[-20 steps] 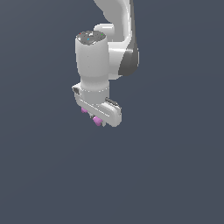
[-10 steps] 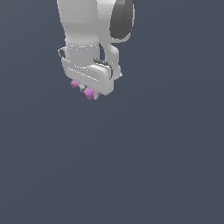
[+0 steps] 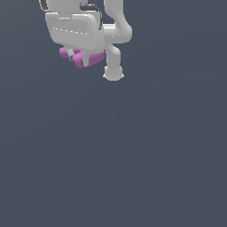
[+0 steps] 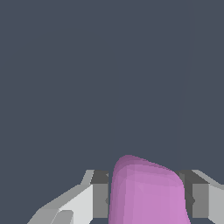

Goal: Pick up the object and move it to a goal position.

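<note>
Grey void; object (image 3: 82, 57) (pink) within end effector (image 3: 76, 56)

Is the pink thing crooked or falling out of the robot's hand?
Nothing looks wrong. The pink block sits between the fingers of the gripper, one finger on each side. Its ends poke out beneath the white hand in the exterior view. Nothing looks broken or dropped.

Small pink-purple H-shaped block (image 3: 82, 58), two rounded bars joined narrowly, hanging tilted at eleven o'clock in the exterior view, clamped between end effector (image 4: 146, 199) fingers.
</note>
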You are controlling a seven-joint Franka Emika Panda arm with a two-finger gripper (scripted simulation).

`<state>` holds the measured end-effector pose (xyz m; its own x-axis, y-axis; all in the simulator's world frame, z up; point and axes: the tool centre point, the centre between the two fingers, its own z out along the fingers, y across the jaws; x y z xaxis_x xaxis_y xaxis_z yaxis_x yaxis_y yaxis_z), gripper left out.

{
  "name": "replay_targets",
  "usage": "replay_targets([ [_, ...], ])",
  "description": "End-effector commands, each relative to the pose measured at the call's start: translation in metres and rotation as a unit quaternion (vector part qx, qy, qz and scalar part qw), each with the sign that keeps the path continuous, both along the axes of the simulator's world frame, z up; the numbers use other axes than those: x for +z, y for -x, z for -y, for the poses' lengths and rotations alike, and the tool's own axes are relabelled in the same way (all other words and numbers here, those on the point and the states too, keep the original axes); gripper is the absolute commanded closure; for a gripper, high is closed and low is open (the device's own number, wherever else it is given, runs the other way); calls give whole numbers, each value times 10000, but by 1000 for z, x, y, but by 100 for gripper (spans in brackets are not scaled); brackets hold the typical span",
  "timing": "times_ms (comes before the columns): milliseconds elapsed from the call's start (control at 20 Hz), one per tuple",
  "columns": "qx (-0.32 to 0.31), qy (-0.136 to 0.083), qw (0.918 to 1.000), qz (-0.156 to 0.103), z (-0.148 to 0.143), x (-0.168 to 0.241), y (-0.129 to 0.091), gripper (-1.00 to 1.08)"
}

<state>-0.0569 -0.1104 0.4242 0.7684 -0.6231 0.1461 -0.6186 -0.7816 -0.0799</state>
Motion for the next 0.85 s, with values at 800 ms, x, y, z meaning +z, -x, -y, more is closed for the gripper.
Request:
replay_targets([
  [800,7,9,10000,-5,20,77,32,108],
])
